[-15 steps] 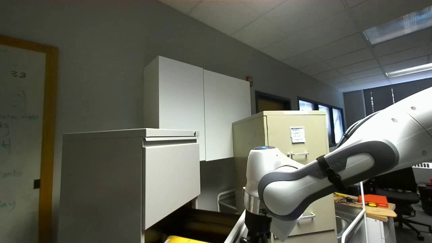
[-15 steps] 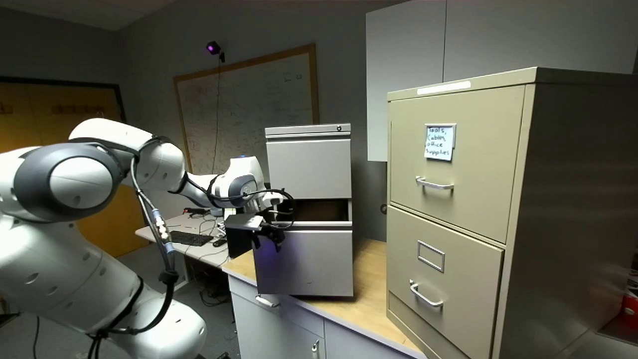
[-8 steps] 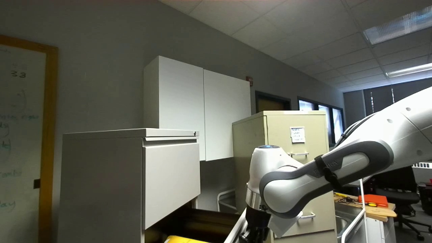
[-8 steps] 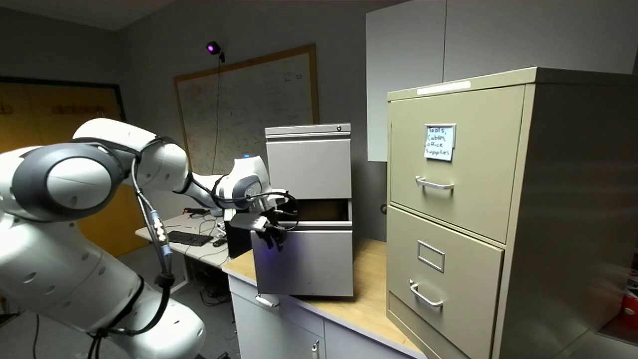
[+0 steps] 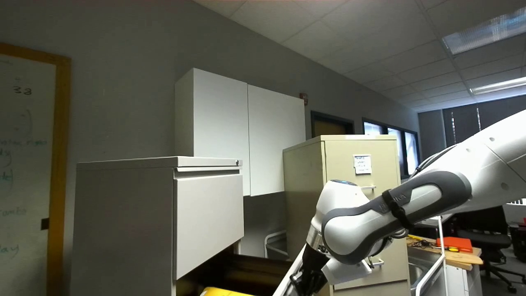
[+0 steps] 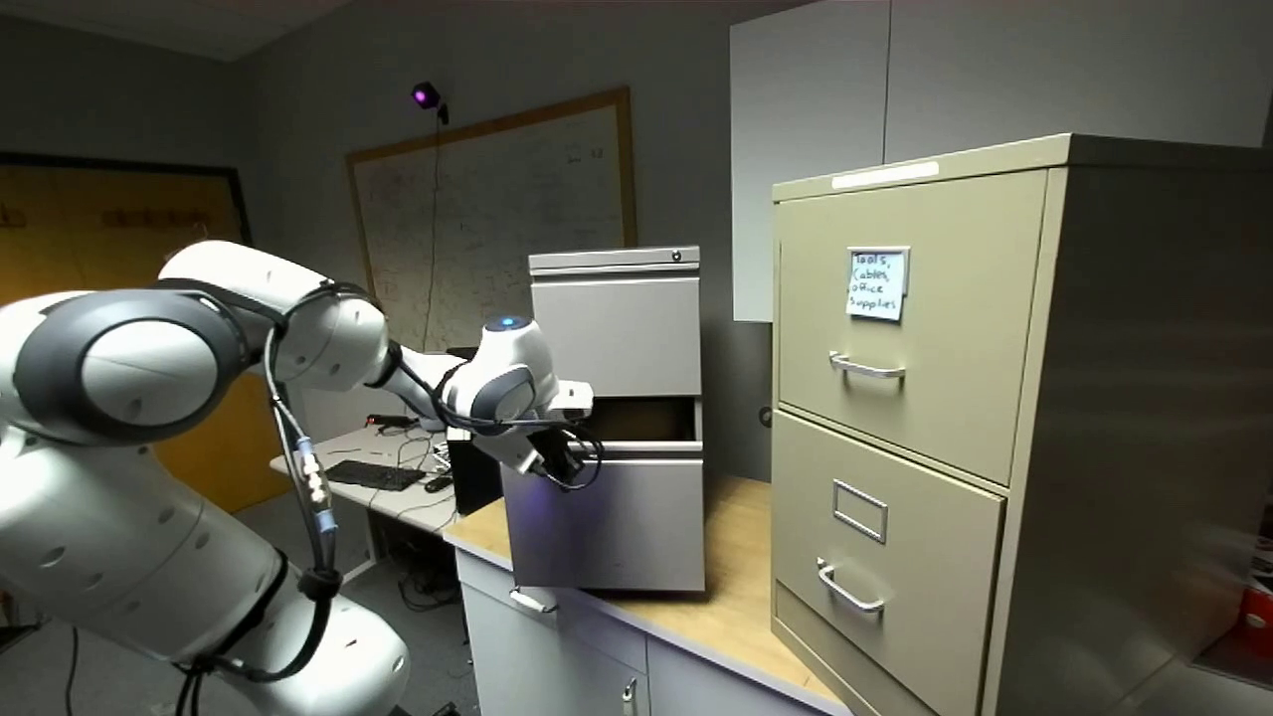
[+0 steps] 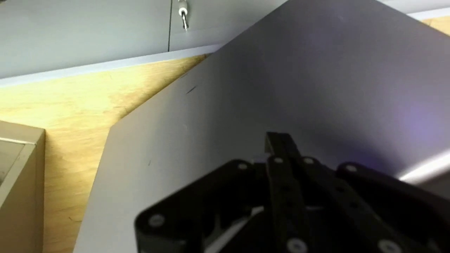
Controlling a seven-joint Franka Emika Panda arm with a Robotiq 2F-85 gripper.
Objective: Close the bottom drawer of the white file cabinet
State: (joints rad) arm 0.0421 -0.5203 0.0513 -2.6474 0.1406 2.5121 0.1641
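Wrist view: the gripper enters from the lower edge, jaws together at their tips; the front panel of the bottom drawer occupies the middle of the frame, directly beyond the jaws; contact between jaws and panel cannot be determined; to the left of the panel, the wooden surface is visible, with a corner of the beige cabinet at the lower left; base cabinet doors, one carrying a small pull, adjoin the surface edge at the top; in an exterior view, the white file cabinet stands upright on the surface, upper front closed, bottom drawer extended forward below it; a dark opening separates the upper front from the rim of the drawer; the gripper is located there before the upper left part of the drawer, its dark form only partly distinguishable; in an exterior view, the rim runs just beside the gripper; yellow contents lie inside the drawer, cropped by the lower frame edge; in both exterior views, the robot arm reaches to the drawer, and a white wall cupboard is mounted on the wall behind; the beige cabinet, fitted with handles and a label, stands beside the white file cabinet, a strip of the surface showing between them; a wood-framed whiteboard is fixed to the wall
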